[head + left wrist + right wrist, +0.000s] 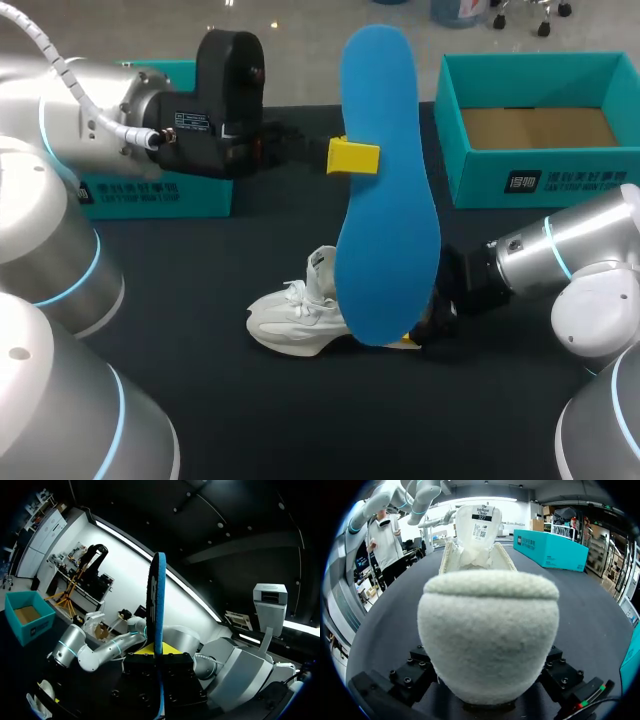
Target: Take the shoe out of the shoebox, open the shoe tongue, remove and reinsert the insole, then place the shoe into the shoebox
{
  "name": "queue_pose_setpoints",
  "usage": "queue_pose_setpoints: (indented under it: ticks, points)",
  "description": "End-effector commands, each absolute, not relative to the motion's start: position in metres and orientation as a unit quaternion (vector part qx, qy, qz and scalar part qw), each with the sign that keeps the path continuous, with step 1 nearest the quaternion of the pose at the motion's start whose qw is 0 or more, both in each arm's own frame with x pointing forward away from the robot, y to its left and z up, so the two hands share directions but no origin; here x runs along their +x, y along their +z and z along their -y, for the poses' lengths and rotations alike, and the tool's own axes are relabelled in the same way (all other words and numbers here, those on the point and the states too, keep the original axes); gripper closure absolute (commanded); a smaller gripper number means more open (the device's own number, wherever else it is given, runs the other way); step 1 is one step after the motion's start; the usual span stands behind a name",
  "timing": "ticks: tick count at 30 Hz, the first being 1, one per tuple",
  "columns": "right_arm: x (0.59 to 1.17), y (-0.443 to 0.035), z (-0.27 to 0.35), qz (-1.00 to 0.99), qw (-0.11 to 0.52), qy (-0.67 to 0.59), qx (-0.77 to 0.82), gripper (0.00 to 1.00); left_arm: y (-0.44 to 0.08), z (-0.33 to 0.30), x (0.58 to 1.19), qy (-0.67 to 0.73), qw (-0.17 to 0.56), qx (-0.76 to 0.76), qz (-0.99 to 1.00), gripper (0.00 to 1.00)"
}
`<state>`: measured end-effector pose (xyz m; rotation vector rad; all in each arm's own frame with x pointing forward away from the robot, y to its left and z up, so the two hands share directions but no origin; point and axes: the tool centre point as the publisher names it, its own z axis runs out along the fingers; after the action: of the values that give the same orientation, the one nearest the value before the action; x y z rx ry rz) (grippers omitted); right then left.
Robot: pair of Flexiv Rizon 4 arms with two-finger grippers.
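Head view, nearest first.

1. White shoe [295, 315]: stands on its sole on the black table [300, 430], tongue [481, 525] raised. The heel sits at the right gripper [436, 318]; whether that gripper grips it cannot be told.
2. Blue insole [385, 180]: upright above the shoe, clamped at mid-edge by the left gripper [352, 158].
3. Hazards, as judged: the long, limp insole may pivot or slip in so small a pinch. The shoe may skid on the cloth when pushed.
4. Open teal shoebox [520, 175]: far right, well apart.
5. Second teal box [160, 195]: far left.
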<state>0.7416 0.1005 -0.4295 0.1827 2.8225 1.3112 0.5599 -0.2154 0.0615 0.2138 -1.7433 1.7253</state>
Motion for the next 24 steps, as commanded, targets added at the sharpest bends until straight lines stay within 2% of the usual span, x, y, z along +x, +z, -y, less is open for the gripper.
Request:
queue_pose_setpoints:
  ticks: [1, 2, 6, 7, 8, 9, 10, 11, 24]
  points:
    - [0.7407, -0.4321, -0.101, -0.906, 0.013, 0.419, 0.059, 1.0, 0.0612, 0.217, 0.5603, 0.661, 0.334, 0.081, 0.667, 1.0]
    - [0.7407, -0.4321, -0.101, -0.906, 0.013, 0.419, 0.059, 1.0, 0.0612, 0.217, 0.5603, 0.661, 0.334, 0.081, 0.667, 1.0]
    - [0.7407, -0.4321, -0.101, -0.906, 0.013, 0.419, 0.059, 0.84, 0.0612, 0.217, 0.5603, 0.661, 0.334, 0.081, 0.667, 1.0]
    - [0.7407, -0.4321, -0.101, -0.906, 0.013, 0.419, 0.059, 0.69, 0.0612, 0.217, 0.5603, 0.661, 0.334, 0.081, 0.667, 1.0]
    - [0.7407, -0.4321, -0.101, -0.906, 0.013, 0.419, 0.059, 0.6, 0.0612, 0.217, 0.5603, 0.661, 0.334, 0.081, 0.667, 1.0]
    - [0.7407, -0.4321, -0.101, -0.906, 0.013, 0.419, 0.059, 0.56, 0.0612, 0.217, 0.5603, 0.661, 0.334, 0.081, 0.667, 1.0]
    - [0.7407, -0.4321, -0.101, -0.906, 0.013, 0.419, 0.059, 0.37, 0.0612, 0.217, 0.5603, 0.661, 0.334, 0.081, 0.667, 1.0]
    - [0.7407, -0.4321, -0.101, -0.906, 0.013, 0.419, 0.059, 0.0, 0.0612, 0.217, 0.5603, 0.661, 0.334, 0.081, 0.667, 1.0]
    - [0.7407, -0.4321, -0.101, -0.906, 0.013, 0.419, 0.059, 0.0, 0.0612, 0.217, 0.5603, 0.661, 0.334, 0.081, 0.667, 1.0]
